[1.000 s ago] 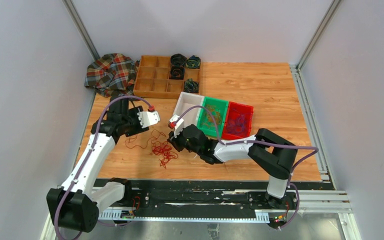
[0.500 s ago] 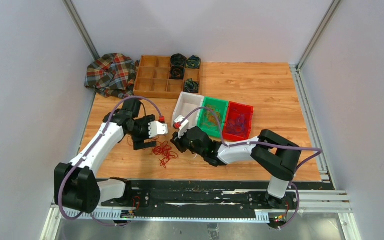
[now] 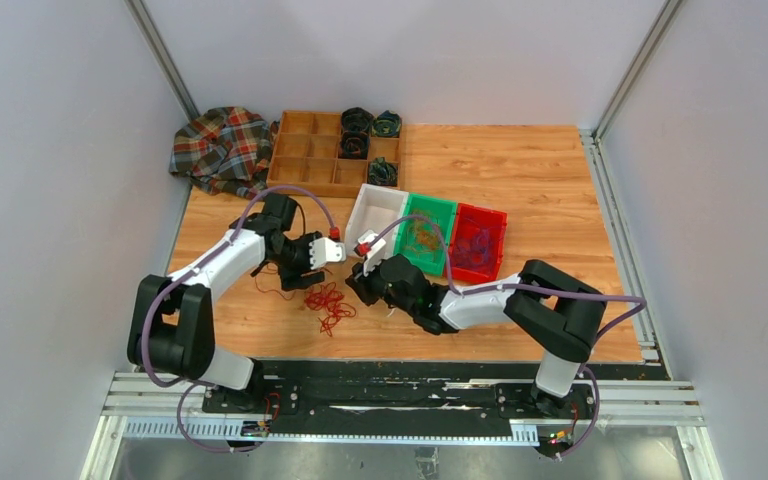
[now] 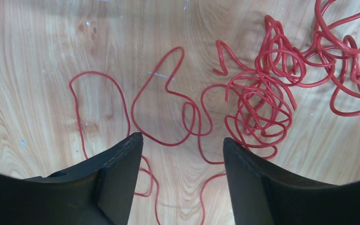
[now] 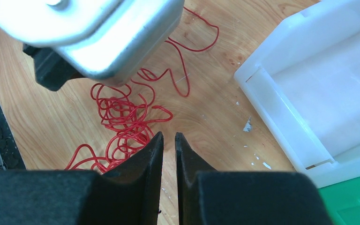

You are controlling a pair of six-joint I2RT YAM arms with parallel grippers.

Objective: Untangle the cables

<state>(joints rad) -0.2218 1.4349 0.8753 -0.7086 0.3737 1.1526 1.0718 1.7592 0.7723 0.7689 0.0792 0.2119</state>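
The cables show as thin red wire: a tangle [image 3: 328,300] on the wooden table between my two grippers, with a loose strand trailing left. In the left wrist view the knot [image 4: 262,103] lies ahead and right of the fingers, with single loops [image 4: 168,103] in front of them. My left gripper [image 4: 183,140] is open and empty, low over the loose strand [image 3: 295,278]. My right gripper [image 5: 168,140] is shut and empty just right of the tangle [image 5: 122,112], and it also shows in the top view [image 3: 356,290]. Orange and purple wires lie in the bins.
A white bin [image 3: 375,215], a green bin [image 3: 450,215] and a red bin [image 3: 500,225] stand behind the right gripper. A wooden compartment tray [image 3: 310,165] with dark coiled rolls [image 3: 357,120] and a plaid cloth [image 3: 222,145] are at the back left. The left wrist housing [image 5: 103,33] hangs near the right gripper.
My left arm has swung right and forward, bringing its gripper down over the loose red strand beside the tangle. My right gripper has barely shifted.
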